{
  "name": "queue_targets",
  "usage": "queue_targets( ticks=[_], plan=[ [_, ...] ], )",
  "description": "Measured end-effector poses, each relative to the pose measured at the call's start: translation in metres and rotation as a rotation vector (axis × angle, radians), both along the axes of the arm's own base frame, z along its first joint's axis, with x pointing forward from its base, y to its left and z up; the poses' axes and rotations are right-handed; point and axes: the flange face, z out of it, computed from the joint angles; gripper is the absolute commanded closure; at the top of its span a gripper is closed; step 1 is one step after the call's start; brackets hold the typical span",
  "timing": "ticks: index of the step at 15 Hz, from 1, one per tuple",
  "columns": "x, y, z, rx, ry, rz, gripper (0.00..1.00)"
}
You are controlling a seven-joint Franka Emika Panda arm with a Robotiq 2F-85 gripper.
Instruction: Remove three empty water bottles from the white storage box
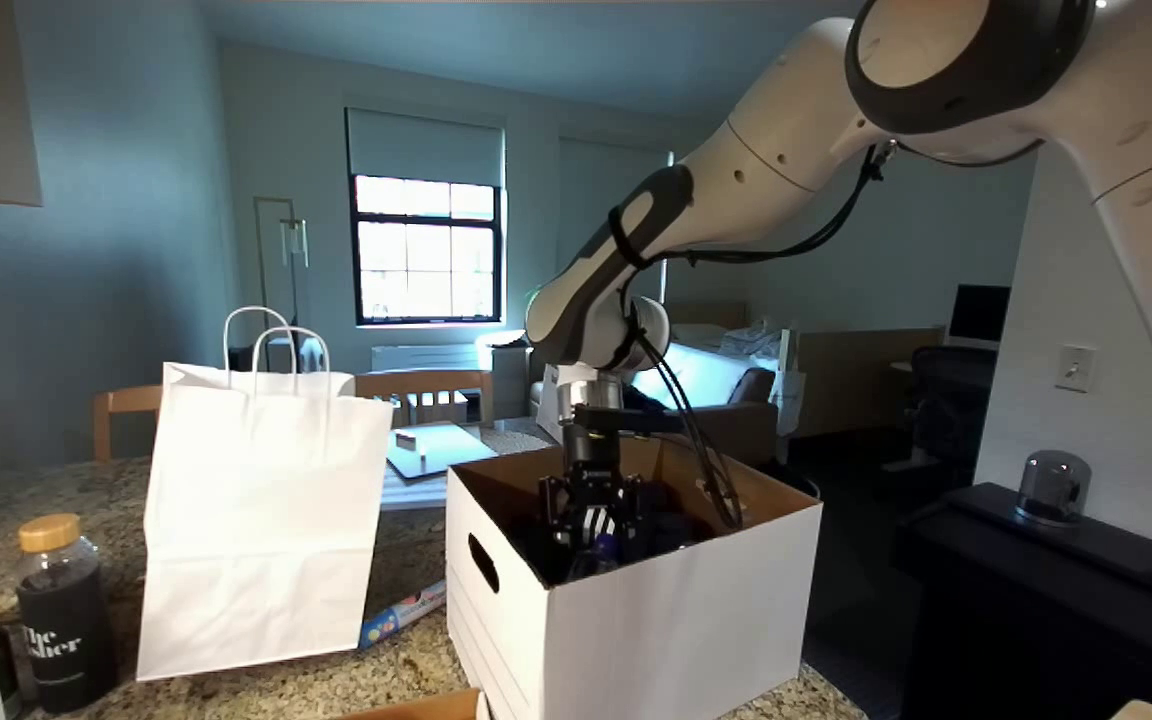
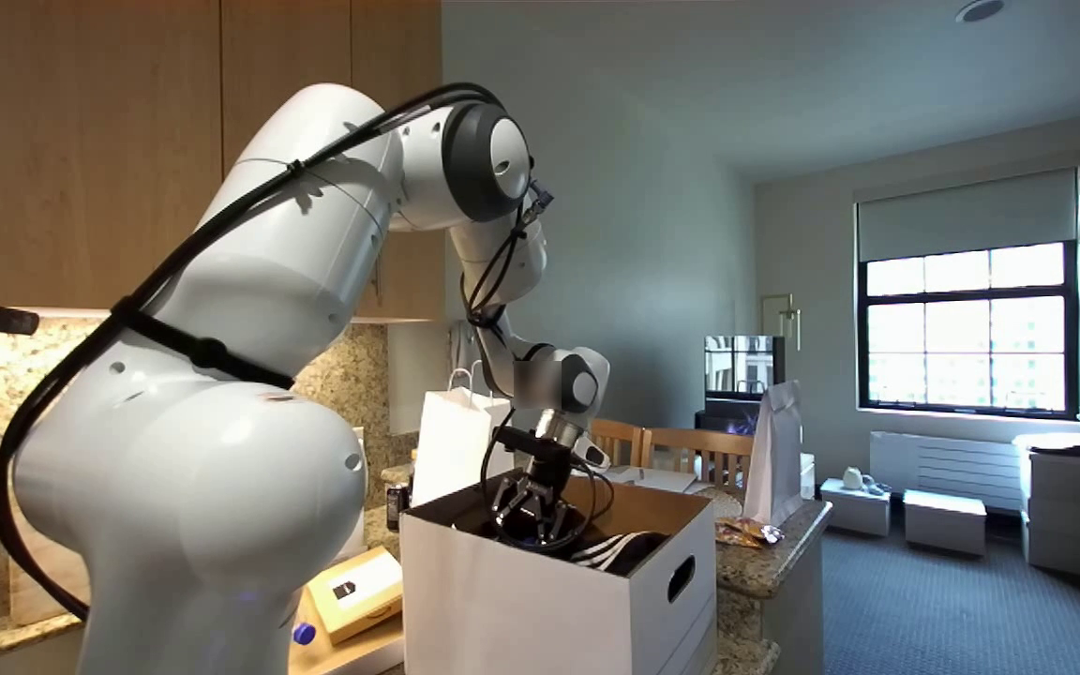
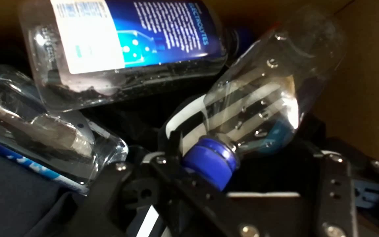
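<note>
Hanging inside the box [image 1: 636, 630], the gripper [image 3: 246, 151] has jaws spread wide, one bottle [image 3: 258, 98] pointing its cap [image 3: 211, 158] between them.

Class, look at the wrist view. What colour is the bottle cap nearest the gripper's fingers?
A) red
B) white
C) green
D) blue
D, since the wrist view shows a plainly blue cap on the clear water bottle slanting across the right half of the picture.

There is one white storage box [image 1: 671, 630] and one loop-handled bag [image 1: 261, 530], and the wrist view shows three water bottles [image 3: 127, 52].
</note>
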Motion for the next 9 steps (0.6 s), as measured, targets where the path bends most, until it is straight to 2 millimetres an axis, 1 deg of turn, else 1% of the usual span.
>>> queue_targets(
  ticks=[2,6,9],
  plan=[
    [0.0008,0.0009,0.0002,-0.002,-0.008,0.003,0.49],
    [0.0027,0.0038,0.0019,0.000,-0.027,0.010,0.49],
    [0.0053,0.0092,0.0100,0.015,-0.063,0.037,0.49]
  ],
)
